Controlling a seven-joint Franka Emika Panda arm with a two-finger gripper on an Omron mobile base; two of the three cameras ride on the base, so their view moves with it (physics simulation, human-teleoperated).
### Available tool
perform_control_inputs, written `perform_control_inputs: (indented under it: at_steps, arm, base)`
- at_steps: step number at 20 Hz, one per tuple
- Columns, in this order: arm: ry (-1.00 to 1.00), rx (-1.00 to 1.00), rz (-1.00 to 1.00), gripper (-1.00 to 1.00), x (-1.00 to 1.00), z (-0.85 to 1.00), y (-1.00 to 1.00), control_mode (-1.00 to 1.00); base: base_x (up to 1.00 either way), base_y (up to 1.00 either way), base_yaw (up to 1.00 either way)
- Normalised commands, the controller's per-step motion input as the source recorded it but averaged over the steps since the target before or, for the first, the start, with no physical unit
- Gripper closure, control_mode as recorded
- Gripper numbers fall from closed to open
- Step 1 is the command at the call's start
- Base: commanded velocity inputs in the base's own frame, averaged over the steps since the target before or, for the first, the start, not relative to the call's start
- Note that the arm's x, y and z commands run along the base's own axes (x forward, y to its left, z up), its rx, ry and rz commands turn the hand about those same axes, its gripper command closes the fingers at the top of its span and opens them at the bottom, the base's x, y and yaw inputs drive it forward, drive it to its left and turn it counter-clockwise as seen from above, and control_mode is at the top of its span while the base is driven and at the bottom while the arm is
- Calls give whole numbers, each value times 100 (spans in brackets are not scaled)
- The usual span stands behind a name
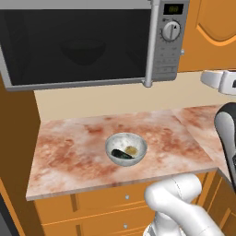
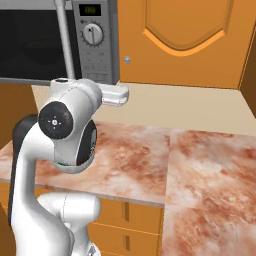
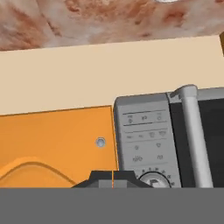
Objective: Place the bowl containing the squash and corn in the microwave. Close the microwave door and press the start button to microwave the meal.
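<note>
Door [image 1: 76,46] of microwave [image 1: 168,41] shut; dark bowl [image 1: 83,50] dimly visible behind glass. Start-button step in hand. Fingers [image 3: 113,180] pressed together, holding nothing, facing control panel [image 3: 146,140] near dial [image 3: 154,180]. You need to locate start button, press squarely. Grey bowl [image 1: 126,148] sits on counter [image 1: 69,147].

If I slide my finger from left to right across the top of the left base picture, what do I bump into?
microwave door with its dark window → long grey bar handle → control panel with the round dial → orange cabinet door.
</note>
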Motion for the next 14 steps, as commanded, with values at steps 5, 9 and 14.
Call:
perform_control_inputs:
  at_steps: [5, 9, 14]
  arm:
    - [-3, 66, -10, 100, -54, 9, 8, -100]
    - [21, 63, -11, 100, -37, 0, 3, -100]
    - [43, 59, -2, 100, -9, 3, 0, -100]
  base:
    - [0, 0, 0]
    - [0, 0, 0]
    - [0, 0, 0]
